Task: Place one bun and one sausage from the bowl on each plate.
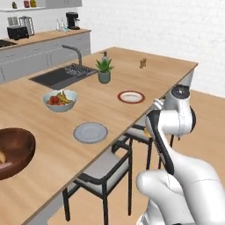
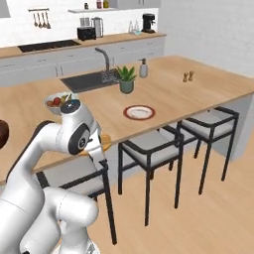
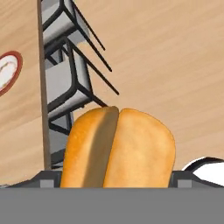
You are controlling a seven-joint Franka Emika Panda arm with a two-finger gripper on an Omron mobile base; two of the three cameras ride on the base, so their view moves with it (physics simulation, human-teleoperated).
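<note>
Golden split bun (image 3: pixel 118 148) held between finger tips, out past counter's front edge. Dark wooden bowl (image 1: pixel 13 151) at left end. Grey plate (image 1: pixel 90 132) near front edge; red-rimmed plate (image 1: pixel 131 96) further right.

Wooden island (image 1: pixel 145 70), dark stools (image 2: pixel 149 149), white walls (image 1: pixel 176 26)

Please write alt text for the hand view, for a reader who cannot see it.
A golden-brown split bun sits close to the camera between the end effector's two dark fingertips. Behind it, dark-framed grey stools stand on a wooden floor beside the counter edge, and the red-rimmed plate shows at the left.
</note>
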